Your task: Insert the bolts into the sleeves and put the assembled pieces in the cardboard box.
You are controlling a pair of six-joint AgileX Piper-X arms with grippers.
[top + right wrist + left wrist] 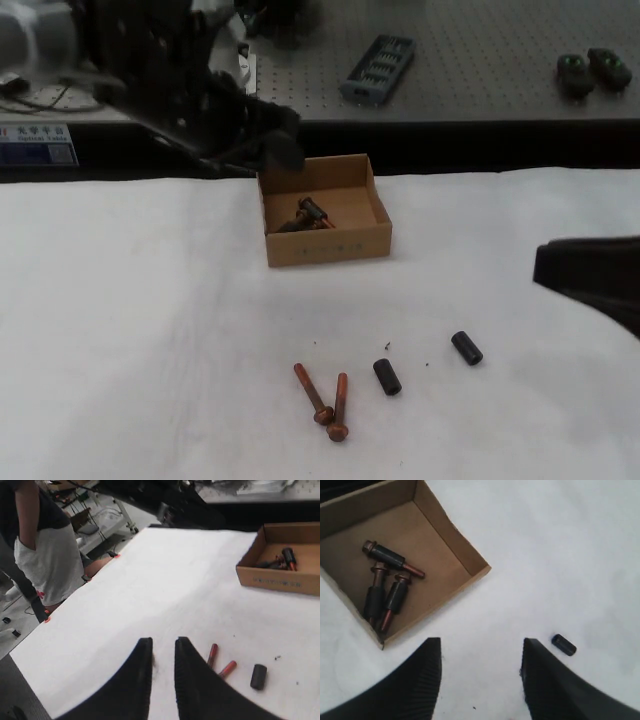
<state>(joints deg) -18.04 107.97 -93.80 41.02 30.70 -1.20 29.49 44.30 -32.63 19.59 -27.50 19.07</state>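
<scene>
**benchrat:** Where's everything sitting right now?

**m6_fan:** Two bolts (309,390) (340,402) are lying on the cloth (150,330) toward the near edge, in a narrow V with their heads just about touching. Two sleeves (387,377) (466,348) are lying beside them, apart from each other. Three assembled pieces (310,212) are already lying in the box (330,245) farther back.

**benchrat:** And the grippers?

**m6_fan:** The left gripper (480,680) is hovering by the box with its jaws wide apart, holding nothing. The right gripper (163,675) is hanging off to the side of the cloth, showing only a slim gap between its jaws, and it's empty too.

**benchrat:** How are these parts going to handle?

**m6_fan:** I'm guessing the bolts are light, stiff metal. They're smooth and round, so they're probably going to roll if nudged. I'd be pinching one across the shank up near the head, leaving the tip free for the sleeve. With the heads that close, lifting one could bump the other.

The sleeves are looking like dark rubber or plastic: tiny, light, likely grippier. I'd be taking one around its outside at the middle, keeping both open ends clear. I'd also be going easy on the squeeze, since a soft sleeve might pinch its own bore.
</scene>
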